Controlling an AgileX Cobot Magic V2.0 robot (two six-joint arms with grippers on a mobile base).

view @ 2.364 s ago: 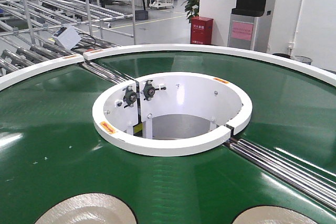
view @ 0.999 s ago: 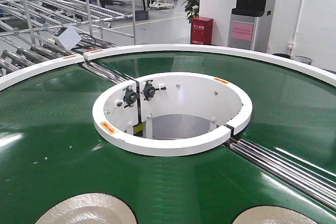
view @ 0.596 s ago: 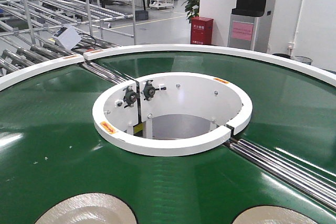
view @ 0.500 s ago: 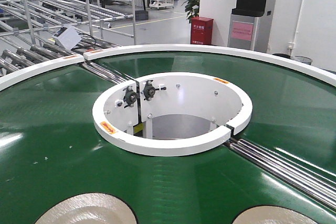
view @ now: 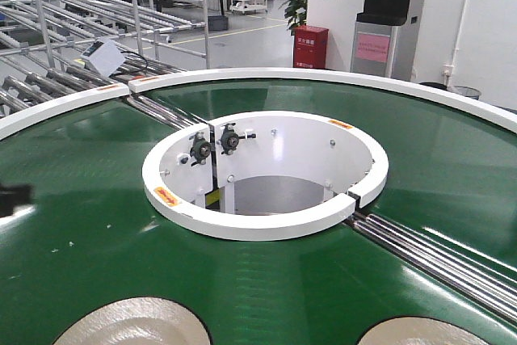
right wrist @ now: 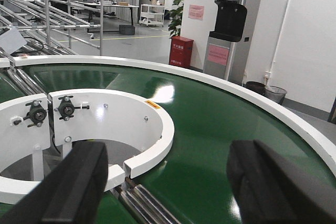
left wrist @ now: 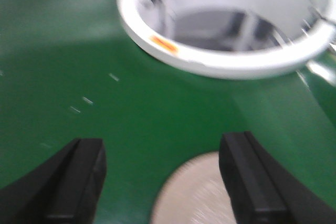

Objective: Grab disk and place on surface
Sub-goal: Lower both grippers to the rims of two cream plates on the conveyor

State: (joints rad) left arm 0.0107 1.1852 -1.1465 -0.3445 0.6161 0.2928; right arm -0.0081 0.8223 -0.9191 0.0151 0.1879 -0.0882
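Observation:
Two pale, brushed-metal disks lie on the green conveyor belt (view: 81,240) at the bottom edge of the front view, a left disk (view: 133,325) and a right disk (view: 424,334). My left gripper (left wrist: 163,182) hangs open above the belt, and the left disk (left wrist: 194,195) lies between its black fingers (left wrist: 73,182), closer to the right one. The left wrist view is motion-blurred. My right gripper (right wrist: 176,187) is open and holds nothing, high over the belt with no disk under it. The surface is in view.
A white inner ring (view: 266,220) with bearings surrounds the belt's central opening. Steel rollers (view: 436,256) cross the belt at right and back left. A white outer rim (view: 323,77) bounds the belt. A dark arm part (view: 11,198) shows at the left edge. Racks, a red cabinet and a water dispenser stand behind.
A dark arm part has come into the front view at the left edge. Both disks and the belt look unmoved.

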